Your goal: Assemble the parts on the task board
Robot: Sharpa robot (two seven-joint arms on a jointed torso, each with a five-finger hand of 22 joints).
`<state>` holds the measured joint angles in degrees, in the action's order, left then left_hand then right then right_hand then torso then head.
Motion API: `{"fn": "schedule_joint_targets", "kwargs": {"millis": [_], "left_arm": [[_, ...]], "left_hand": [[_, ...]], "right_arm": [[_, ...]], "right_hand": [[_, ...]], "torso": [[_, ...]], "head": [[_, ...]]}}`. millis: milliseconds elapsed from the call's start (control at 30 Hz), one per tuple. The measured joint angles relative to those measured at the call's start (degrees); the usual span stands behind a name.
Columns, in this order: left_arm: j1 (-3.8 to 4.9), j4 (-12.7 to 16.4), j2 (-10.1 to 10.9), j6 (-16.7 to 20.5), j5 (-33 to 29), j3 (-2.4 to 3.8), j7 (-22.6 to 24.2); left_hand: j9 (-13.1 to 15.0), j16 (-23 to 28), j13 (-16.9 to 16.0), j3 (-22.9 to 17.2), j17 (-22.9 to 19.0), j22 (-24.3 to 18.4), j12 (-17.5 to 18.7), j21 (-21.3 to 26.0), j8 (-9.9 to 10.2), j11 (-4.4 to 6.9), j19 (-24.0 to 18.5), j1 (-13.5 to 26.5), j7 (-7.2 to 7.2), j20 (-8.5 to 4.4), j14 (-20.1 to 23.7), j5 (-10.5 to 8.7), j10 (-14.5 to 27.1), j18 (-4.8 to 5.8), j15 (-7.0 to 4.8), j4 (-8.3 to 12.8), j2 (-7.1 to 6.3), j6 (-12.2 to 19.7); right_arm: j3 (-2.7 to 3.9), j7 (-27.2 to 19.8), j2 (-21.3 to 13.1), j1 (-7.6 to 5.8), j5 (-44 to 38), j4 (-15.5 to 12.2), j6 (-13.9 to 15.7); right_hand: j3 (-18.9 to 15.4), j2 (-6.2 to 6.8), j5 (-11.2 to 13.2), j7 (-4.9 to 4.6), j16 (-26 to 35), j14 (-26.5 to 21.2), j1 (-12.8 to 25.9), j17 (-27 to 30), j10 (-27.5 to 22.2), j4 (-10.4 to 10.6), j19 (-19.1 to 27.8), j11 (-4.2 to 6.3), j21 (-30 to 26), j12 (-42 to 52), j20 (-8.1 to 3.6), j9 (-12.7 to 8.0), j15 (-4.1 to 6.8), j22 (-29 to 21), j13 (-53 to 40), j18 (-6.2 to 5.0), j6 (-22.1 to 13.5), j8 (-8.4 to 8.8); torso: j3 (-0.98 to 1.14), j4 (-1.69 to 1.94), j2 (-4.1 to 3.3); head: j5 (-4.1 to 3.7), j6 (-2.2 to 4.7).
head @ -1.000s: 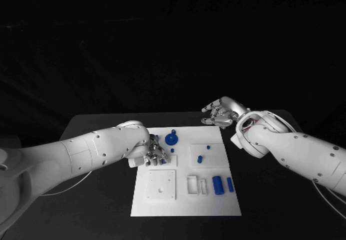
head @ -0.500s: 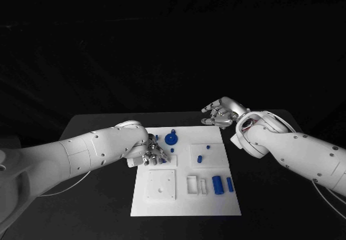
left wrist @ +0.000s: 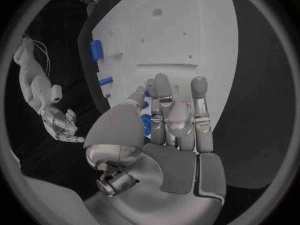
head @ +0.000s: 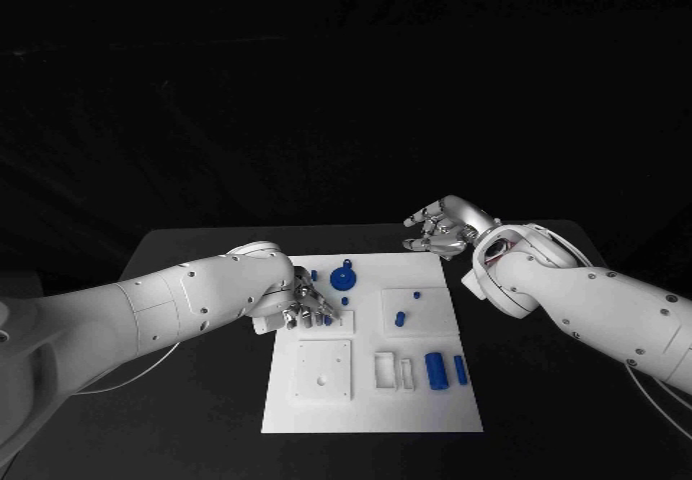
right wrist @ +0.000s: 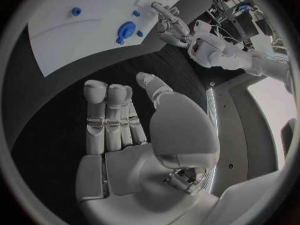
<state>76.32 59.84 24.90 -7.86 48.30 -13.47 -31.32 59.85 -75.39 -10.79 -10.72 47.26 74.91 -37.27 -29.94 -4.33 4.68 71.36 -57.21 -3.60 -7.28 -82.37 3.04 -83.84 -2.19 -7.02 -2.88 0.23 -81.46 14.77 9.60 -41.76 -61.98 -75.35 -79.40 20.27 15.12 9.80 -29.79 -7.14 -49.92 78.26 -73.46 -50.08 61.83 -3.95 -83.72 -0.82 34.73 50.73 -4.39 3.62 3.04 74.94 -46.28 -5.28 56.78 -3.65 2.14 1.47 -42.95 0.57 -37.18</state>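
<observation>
The white task board lies in the middle of the table. My left hand reaches down onto its middle-left part. In the left wrist view a small blue part sits pinched between the thumb and fingers of the left hand; the same part peeks out by the fingertips. A round blue part lies just beyond that hand. Two blue pegs stand on a raised white plate, and two blue cylinders lie at the near right. My right hand hovers past the board's far right corner, fingers apart, holding nothing.
A raised white plate and a white bracket sit on the board's near half. The right wrist view has the board, the round blue part and my left hand. Black table surrounds the board.
My left hand has shifted slightly back and left, so the small blue part now shows beside its fingertips. The right hand has not moved.
</observation>
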Motion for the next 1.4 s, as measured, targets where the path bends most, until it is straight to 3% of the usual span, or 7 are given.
{"fn": "schedule_joint_targets", "kwargs": {"millis": [300,400,900,1167,1400], "left_arm": [[-0.01,0.0,0.1,1.4,0.1,0.08,0.5],[-0.01,0.0,0.1,1.5,0.1,0.1,0.7],[-0.05,0.0,0.2,1.5,-0.1,0.08,1.2],[-0.05,0.0,0.2,1.2,-0.5,0.07,1.5],[-0.06,0.0,0.2,0.7,-0.7,0.05,1.7]], "left_hand": [[0.0,0.0,0.6,-0.3,0.3,0.0,0.0,0.2,0.0,0.0,0.4,-0.4,0.0,-0.41,0.1,0.0,0.0,0.0,-0.37,-1.7,-1.61,0.0],[0.0,0.2,0.9,-0.6,0.3,0.0,0.0,0.2,0.0,0.0,0.4,-0.7,0.0,-0.41,0.1,0.0,0.0,0.89,-0.37,-2.0,-1.9,0.0],[0.0,0.4,1.2,-0.6,0.2,0.0,0.0,0.6,0.0,0.0,0.4,-1.7,0.0,-0.41,0.1,0.0,0.0,0.89,-0.37,-2.0,-2.94,0.0],[-0.2,0.7,1.4,-1.6,0.1,0.0,0.0,0.6,0.0,0.0,0.4,-3.1,0.0,-0.41,0.1,0.0,0.0,0.89,-0.37,-2.0,-5.1,0.0],[-0.3,0.9,1.6,-2.1,0.1,0.0,0.0,0.8,0.0,0.0,0.4,-3.6,0.0,-0.41,0.1,0.0,0.0,0.89,-0.36,-2.0,-5.42,0.0]], "right_arm": [[0.0,0.0,0.0,0.18,0.0,0.1,0.0],[0.0,0.0,0.0,0.22,0.0,0.1,0.0],[0.0,0.0,0.1,0.38,0.1,0.2,-0.1],[0.0,0.0,0.0,0.41,0.1,0.2,-0.1],[0.0,0.0,0.1,0.44,0.1,0.2,-0.1]], "right_hand": [[0.0,0.0,0.0,0.0,0.0,0.0,0.0,0.0,0.0,0.0,0.0,-0.01,0.0,0.0,0.0,0.0,0.0,0.0,0.0,0.0,0.0,0.0],[0.0,0.0,0.0,0.0,0.0,0.0,0.0,0.0,0.0,0.0,0.0,-0.01,0.0,0.0,0.0,0.0,0.0,0.0,0.0,0.0,0.0,0.0],[0.0,0.0,0.0,0.01,0.0,0.0,0.0,0.0,0.0,0.0,0.0,-0.01,0.0,0.0,0.0,0.0,0.0,0.0,0.0,0.0,0.0,0.0],[0.0,0.0,-0.2,0.01,0.0,0.0,0.0,0.0,0.0,0.0,0.0,-0.02,0.0,0.0,0.0,0.0,0.0,0.0,0.0,0.0,0.0,0.0],[0.0,0.0,-0.2,0.01,0.0,0.0,0.0,0.0,0.0,0.0,0.0,-0.02,0.0,0.0,0.0,0.0,0.0,0.0,0.0,0.0,0.0,0.0]], "torso": [[0.01,-0.02,-0.01],[0.02,0.0,-0.01],[0.07,0.01,0.02],[0.07,0.01,0.02],[0.05,0.0,0.0]], "head": [[0.03,-0.01],[0.02,-0.12],[0.17,-0.04],[0.11,-0.04],[0.15,-0.04]]}}
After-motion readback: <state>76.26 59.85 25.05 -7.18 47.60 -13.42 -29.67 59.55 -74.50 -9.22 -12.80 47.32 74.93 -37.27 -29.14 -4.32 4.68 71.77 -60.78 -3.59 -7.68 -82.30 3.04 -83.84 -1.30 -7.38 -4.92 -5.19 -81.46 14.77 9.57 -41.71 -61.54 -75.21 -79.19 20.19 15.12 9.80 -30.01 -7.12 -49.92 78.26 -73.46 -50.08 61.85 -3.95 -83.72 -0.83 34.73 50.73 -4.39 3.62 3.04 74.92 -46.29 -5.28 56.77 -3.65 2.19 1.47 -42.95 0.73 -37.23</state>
